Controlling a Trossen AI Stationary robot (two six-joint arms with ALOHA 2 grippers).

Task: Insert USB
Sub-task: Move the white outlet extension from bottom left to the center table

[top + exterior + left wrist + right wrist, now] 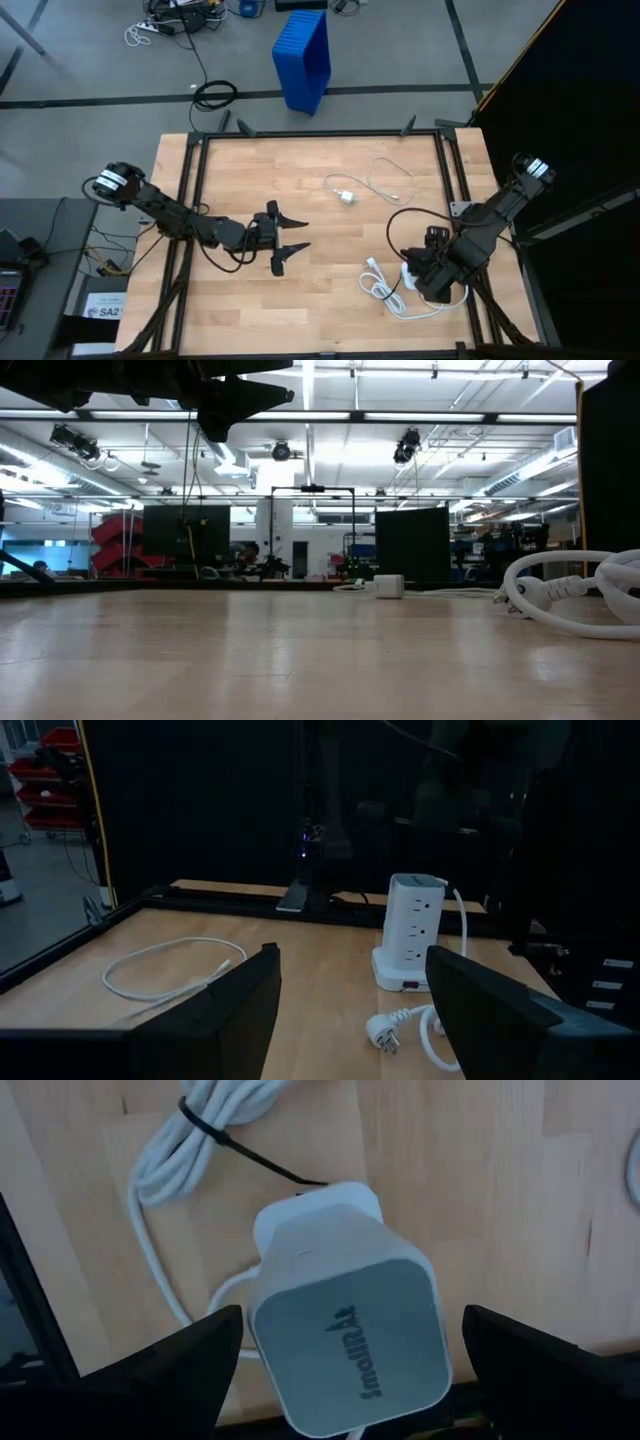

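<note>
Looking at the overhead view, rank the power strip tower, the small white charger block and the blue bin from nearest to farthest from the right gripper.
1. Power strip tower, directly under the right gripper.
2. Charger block, mid-table, toward the far edge.
3. Blue bin, on the floor beyond the table.

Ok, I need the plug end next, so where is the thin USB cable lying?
In the high view the thin USB cable lies loosely looped on the table's far right part, beyond the right gripper and the power tower.
</note>
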